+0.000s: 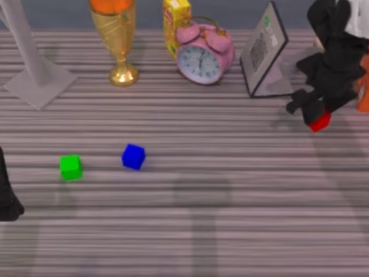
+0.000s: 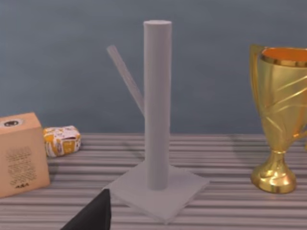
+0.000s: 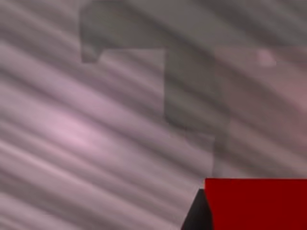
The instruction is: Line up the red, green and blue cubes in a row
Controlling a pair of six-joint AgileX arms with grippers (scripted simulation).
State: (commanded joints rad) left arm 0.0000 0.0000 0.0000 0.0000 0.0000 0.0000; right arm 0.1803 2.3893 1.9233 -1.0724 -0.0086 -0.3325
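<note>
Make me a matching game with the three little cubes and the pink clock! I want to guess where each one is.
Things:
1. red cube
2. green cube
3. blue cube
4. pink clock

Places:
A. on the table, nearest the left edge
B. at the back, beside the yellow box
C. in the right gripper
D. on the table, just right of the green one

Pairs: 1-C, 2-A, 3-D, 4-B

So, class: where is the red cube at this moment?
In the top view the red cube is at the table's right side, held in the right gripper, below the picture frame, far from the blue cube.
</note>
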